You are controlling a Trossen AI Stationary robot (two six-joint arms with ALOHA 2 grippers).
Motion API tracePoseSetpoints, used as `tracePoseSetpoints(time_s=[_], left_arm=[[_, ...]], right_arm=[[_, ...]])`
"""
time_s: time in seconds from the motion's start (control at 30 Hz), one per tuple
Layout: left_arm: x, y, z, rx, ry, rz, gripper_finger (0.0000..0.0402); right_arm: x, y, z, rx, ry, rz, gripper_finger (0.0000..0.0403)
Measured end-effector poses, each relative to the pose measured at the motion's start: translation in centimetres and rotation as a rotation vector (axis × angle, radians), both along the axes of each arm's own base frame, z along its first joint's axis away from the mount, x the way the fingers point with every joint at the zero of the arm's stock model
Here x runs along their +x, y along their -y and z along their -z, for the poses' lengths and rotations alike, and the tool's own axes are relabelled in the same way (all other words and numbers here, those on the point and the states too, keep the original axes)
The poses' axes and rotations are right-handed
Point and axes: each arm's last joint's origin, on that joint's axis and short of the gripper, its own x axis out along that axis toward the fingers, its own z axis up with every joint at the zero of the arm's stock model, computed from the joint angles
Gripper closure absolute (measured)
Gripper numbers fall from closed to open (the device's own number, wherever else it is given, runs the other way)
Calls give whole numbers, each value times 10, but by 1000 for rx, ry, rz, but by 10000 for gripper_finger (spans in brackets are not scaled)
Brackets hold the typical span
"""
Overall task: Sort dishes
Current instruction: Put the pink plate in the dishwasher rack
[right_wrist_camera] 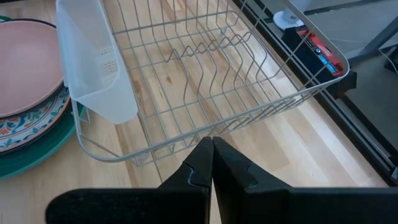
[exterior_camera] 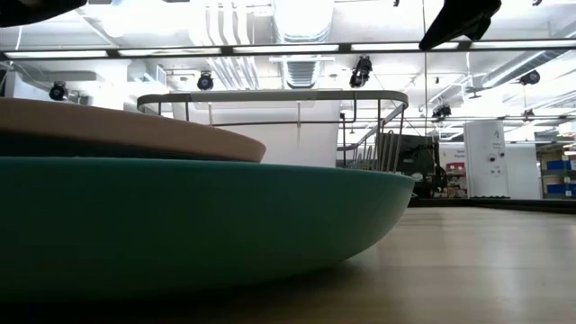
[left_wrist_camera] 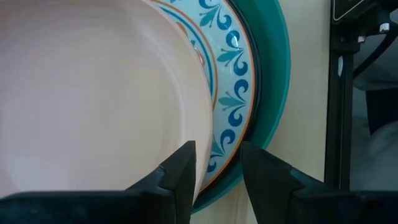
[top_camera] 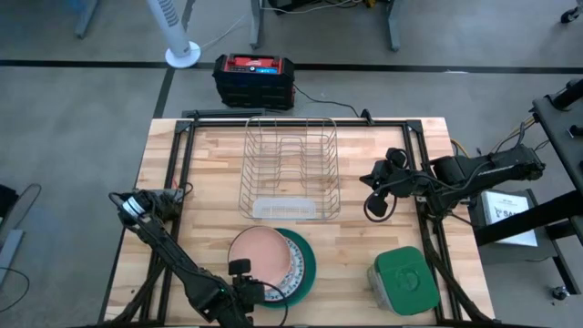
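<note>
Partly open left end effector (left_wrist_camera: 217, 174) astride salmon-pink plate (left_wrist_camera: 93, 93) rim

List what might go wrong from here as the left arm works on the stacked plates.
1. The left gripper stands open astride the edge of the salmon-pink plate. One finger lies over the ornamented plate below, so closing may pinch both rims.
2. A grip that close to the edge may let the plate tilt or slip when lifted.
3. The dish rack has a white plastic holder on its near side, which a carried plate may strike.
</note>
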Motion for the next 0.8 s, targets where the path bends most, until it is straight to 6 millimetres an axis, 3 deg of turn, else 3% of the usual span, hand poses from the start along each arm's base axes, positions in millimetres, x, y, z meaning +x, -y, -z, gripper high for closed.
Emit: tracePoseSetpoints(time_s=[0.33,0.67,0.8], left_arm=[[-3,-3,15,3,-5,-7,287],[-2,-3,15,-1,0,-3,289],[-3,-3,15,1,0,0,312]], right_arm=[[0,0,0,4,2,4,403],[0,0,0,5,2,5,403],[0,0,0,5,2,5,403]])
